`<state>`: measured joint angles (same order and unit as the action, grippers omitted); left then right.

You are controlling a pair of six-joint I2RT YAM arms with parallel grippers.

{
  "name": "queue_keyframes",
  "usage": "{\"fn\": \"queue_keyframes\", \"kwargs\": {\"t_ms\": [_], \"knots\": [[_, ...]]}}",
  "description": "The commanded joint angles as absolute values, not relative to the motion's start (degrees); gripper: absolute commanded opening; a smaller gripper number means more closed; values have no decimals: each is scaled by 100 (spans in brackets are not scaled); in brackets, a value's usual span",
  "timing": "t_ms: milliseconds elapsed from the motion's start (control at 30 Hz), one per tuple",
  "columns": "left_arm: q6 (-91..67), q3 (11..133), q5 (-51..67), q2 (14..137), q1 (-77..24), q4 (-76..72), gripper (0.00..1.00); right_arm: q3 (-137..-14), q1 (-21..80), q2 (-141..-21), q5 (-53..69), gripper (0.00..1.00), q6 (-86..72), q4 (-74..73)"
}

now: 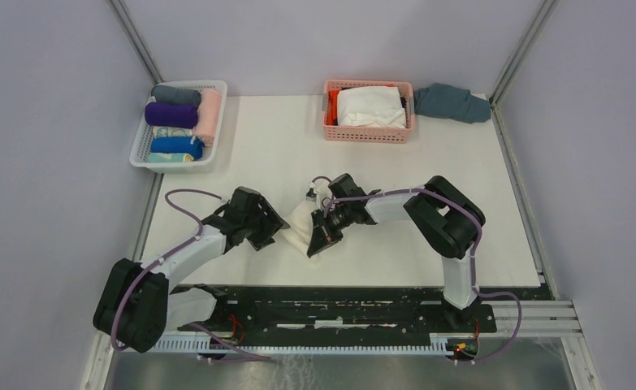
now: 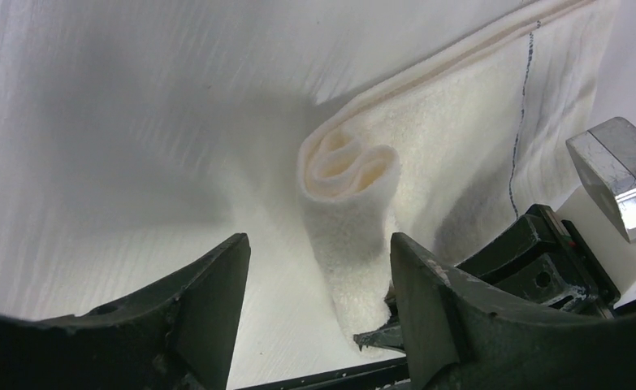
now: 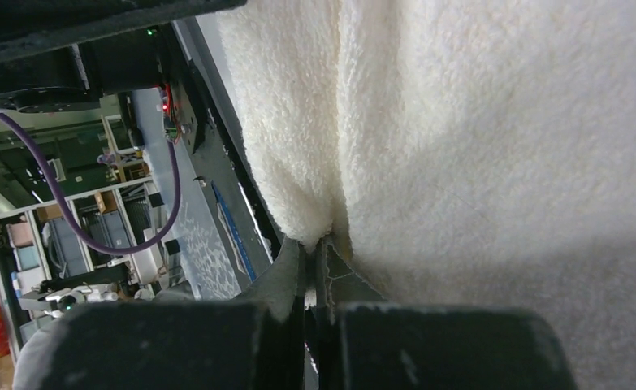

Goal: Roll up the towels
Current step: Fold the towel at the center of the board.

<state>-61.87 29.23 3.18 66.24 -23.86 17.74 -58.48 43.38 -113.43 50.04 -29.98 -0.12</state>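
Note:
A cream-white towel (image 1: 300, 226) lies partly rolled in the middle of the table, between my two grippers. In the left wrist view its rolled end (image 2: 348, 162) faces the camera, with the flat part stretching back right. My left gripper (image 2: 318, 272) is open, and the lower end of the roll sits loose between its fingers, near the right one. My right gripper (image 3: 314, 248) is shut on a fold of the cream-white towel (image 3: 477, 122). In the top view the left gripper (image 1: 279, 233) is just left of the towel, the right gripper (image 1: 319, 242) at its near right corner. A deep purple towel (image 1: 170, 114) lies rolled in the white basket.
The white basket (image 1: 139, 151) at the back left holds several rolled towels. A pink basket (image 1: 369, 134) at the back holds a white cloth with orange fabric. A teal-grey cloth (image 1: 452, 102) lies beside it at the back right. The table's front edge runs just behind the arm bases.

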Motion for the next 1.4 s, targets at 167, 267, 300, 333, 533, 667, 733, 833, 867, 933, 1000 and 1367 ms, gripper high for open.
{"fn": "queue_keyframes", "kwargs": {"t_ms": [167, 267, 300, 333, 533, 667, 733, 833, 867, 933, 1000, 1367], "knots": [[-5975, 3370, -113, 7409, -2373, 1227, 52, -5908, 4257, -11294, 5336, 1, -3033, 159], [-5973, 3392, -44, 7574, -2376, 1175, 39, -5970, 4266, -11178, 5084, 3, -2802, -195], [-5973, 3399, -41, 7587, -2375, 1176, 34, -5978, 4269, -11115, 4959, 5, -2717, -305], [-5968, 3402, -44, 7586, -2374, 1192, 27, -6000, 4283, -11031, 4807, 7, -2618, -472], [-6013, 3578, -54, 7626, -2373, 1613, 3, -6111, 4789, -10079, 2891, 31, -1818, -1573], [-6161, 3595, 38, 7629, -2373, 1774, 3, -6233, 5480, -9473, 903, 48, -1448, -2017], [-6254, 3587, 106, 7629, -2383, 1822, 3, -6240, 5813, -9317, 119, 51, -1357, -2041], [-6427, 3553, 181, 7577, -2384, 1858, 3, -6246, 6318, -9205, -777, 55, -1254, -1955], [-6472, 3547, 186, 7559, -2378, 1863, 3, -6241, 6425, -9205, -1045, 56, -1208, -1893], [-6568, 3525, 182, 7498, -2383, 1868, 3, -6270, 6744, -9257, -1593, 58, -1132, -1761], [-6625, 3529, 172, 7444, -2385, 1892, 3, -6323, 7063, -9421, -2043, 58, -1044, -1642], [-6739, 3504, 116, 7409, -2391, 1969, 3, -6887, 7705, -10565, -3274, 57, -649, -1447]]}}
